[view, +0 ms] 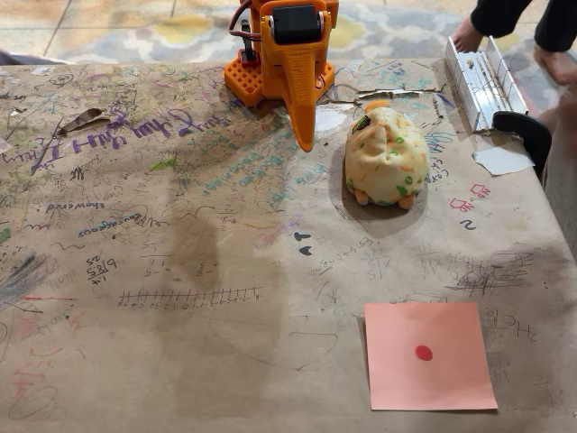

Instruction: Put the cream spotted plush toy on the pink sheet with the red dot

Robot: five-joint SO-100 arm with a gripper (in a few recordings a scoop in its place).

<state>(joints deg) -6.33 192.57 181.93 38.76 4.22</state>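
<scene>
Nearest us in the fixed view lies the flat square salmon-pink paper sheet (429,355), with its small round red dot (424,353) near its centre, lying flat on the brown paper-covered table (180,298) that is scribbled all over with pen marks.

Farther back, at about twelve o'clock from the sheet and well apart from it, we see the rounded cream plush toy with orange and green spots (387,159). It rests on the table, its orange feet toward us and an orange ear at its top; we cannot make out its face from here.

At about ten o'clock from the toy, just beside it but not touching, hangs the orange gripper (304,135), its pointed tip aimed down at the table. It holds nothing. The fingers look pressed into one wedge with no gap that we can see.

The orange arm base (270,77) stands behind, cut off at the top edge.

At the far right a white metal rail (482,81) lies on the table, with a white paper scrap (502,160) beside a dark curved object (525,131) we cannot identify. A person's bare feet (467,38) show beyond the table.
</scene>
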